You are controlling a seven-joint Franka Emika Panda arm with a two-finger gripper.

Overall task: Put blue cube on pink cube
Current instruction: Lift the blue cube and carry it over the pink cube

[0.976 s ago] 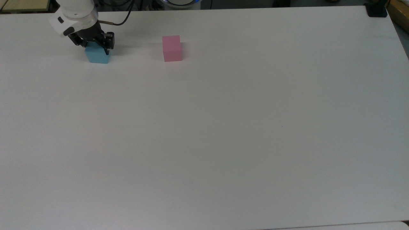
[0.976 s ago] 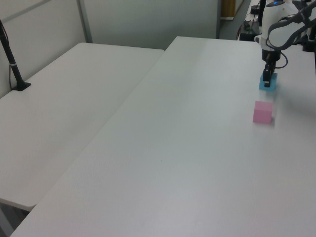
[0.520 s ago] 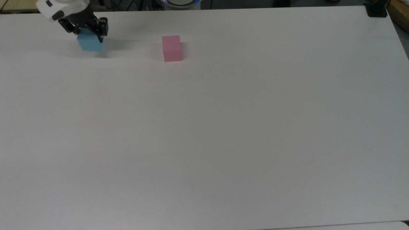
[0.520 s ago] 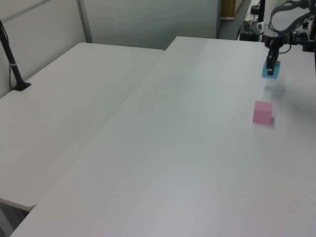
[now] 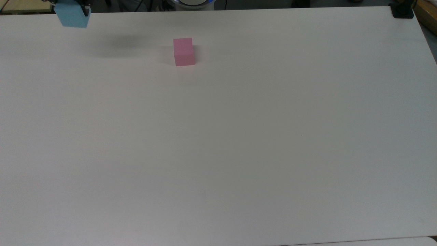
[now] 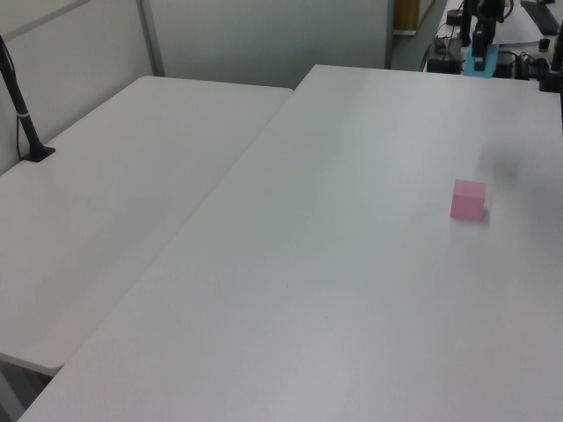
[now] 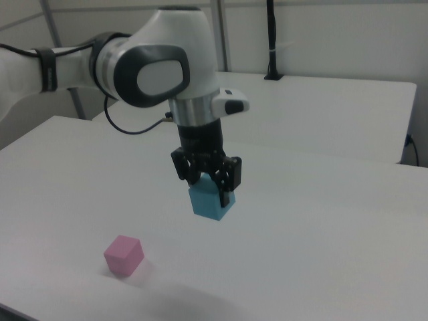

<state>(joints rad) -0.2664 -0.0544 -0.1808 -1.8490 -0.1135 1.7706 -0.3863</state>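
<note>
white arm reaches down, wrist vertical, gripper (image 7: 208, 186) clamped on the blue cube (image 7: 211, 202), held in the air above the table (image 7: 321, 241), pink cube (image 7: 124, 255) on the table below and to the right view's left, gripper cut off by the top view's upper edge

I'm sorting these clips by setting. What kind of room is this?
Most likely a robotics lab or office workspace: a robot arm works over plain white tables pushed together, partition walls stand behind, and two foam-like cubes, blue and pink, serve as props.
</note>
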